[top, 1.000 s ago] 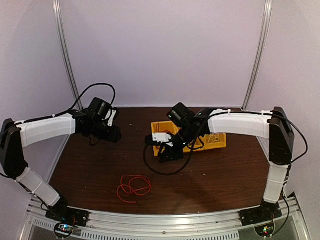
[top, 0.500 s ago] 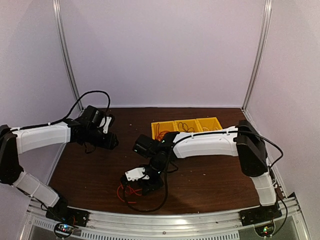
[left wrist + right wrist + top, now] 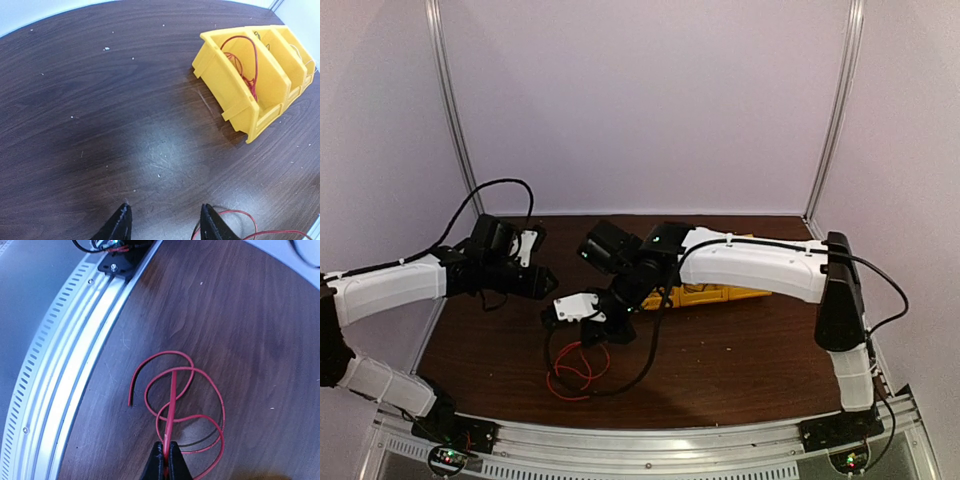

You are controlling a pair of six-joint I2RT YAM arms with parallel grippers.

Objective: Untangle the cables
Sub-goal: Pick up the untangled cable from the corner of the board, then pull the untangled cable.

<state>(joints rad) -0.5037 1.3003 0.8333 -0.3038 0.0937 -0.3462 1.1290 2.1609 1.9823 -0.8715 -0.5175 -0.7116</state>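
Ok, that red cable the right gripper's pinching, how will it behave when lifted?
Probably floppy: the red cable lies in loose loops, so they'd likely sag below the right gripper. It looks thin, so likely light. Overlapping loops may snag each other.
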